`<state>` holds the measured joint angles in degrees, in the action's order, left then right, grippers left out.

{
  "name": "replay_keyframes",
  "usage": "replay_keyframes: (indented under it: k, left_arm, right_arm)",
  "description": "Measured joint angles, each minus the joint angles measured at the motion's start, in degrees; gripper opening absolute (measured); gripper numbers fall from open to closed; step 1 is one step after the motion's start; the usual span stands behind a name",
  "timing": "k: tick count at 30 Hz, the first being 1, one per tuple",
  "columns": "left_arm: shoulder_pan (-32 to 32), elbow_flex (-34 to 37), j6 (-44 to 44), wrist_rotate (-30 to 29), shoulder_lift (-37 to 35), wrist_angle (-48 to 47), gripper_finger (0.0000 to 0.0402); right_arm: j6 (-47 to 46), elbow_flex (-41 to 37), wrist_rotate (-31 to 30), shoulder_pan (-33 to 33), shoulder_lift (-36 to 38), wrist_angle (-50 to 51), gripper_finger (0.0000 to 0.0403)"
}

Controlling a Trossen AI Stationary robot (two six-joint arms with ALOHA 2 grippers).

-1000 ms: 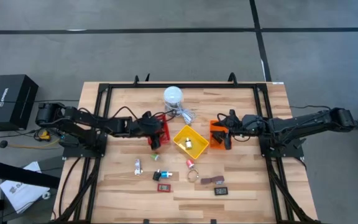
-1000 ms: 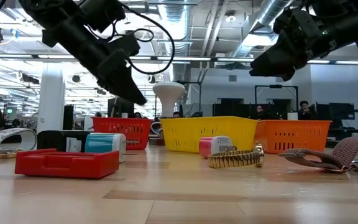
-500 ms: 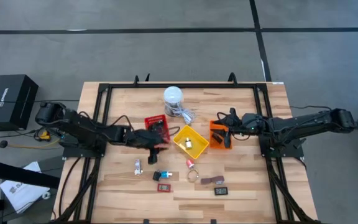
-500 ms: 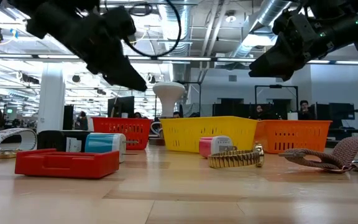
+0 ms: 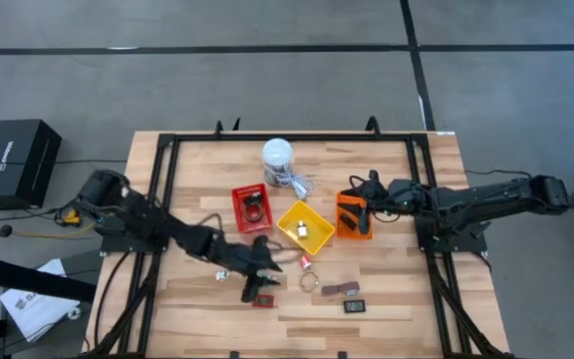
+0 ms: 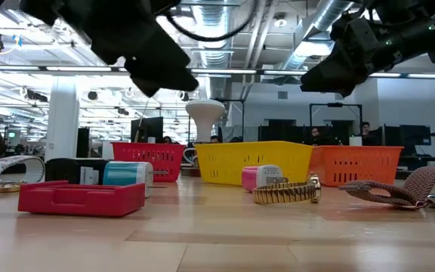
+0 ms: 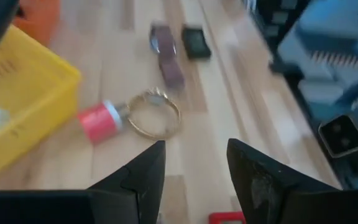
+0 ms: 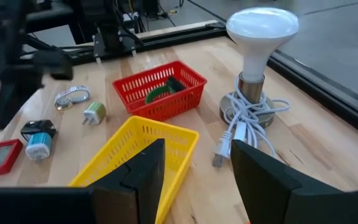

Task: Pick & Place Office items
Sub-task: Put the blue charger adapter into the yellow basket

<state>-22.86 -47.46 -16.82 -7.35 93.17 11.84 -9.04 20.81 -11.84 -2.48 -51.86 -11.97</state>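
Observation:
The office items lie loose on the wood near the table's front. They include a red-capped piece (image 7: 98,121), a gold wire ring (image 7: 155,114), a brown bar (image 7: 168,61), a black piece (image 7: 196,42) and a flat red piece (image 5: 264,298). My left gripper (image 7: 194,180) hangs open above them with nothing between its fingers. It shows in the high view (image 5: 267,264) to the front left of the yellow tray (image 5: 304,227). A green ring (image 8: 160,93) lies in the red tray (image 5: 251,207). My right gripper (image 8: 197,180) waits open over the orange tray (image 5: 355,217).
A white lamp (image 5: 278,155) with a coiled cable stands at the back centre. A metal band (image 8: 71,96), a white plug (image 8: 94,113) and a blue piece (image 8: 37,140) lie on the near left. Black frame rails run along both table sides.
My left gripper has swung away from the red tray toward the table's near edge and a little to the right. It now hangs over the loose items. The red tray, covered by it before, shows in full. My right arm has kept still.

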Motion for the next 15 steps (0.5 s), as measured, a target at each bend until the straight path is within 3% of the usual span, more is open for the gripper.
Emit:
replay_keyframes:
  k: [4, 10, 15]
  left_arm:
    - [-0.45, -7.61, -1.48, -0.17, 3.70, -14.08, 0.0169]
    - [-1.84, -9.10, -5.60, 0.17, 6.35, -18.79, 0.0176]
    - [-2.79, -8.97, -8.22, -4.28, 7.32, -24.82, 0.0180]
  right_arm:
    - [0.00, 0.00, 0.00, 0.00, 0.00, 0.12, 0.0175]
    - [0.48, -0.01, 0.00, 0.00, 0.00, 0.11, 0.0175]
    - [0.62, 0.00, 0.04, 0.00, 0.00, 0.69, 0.0175]
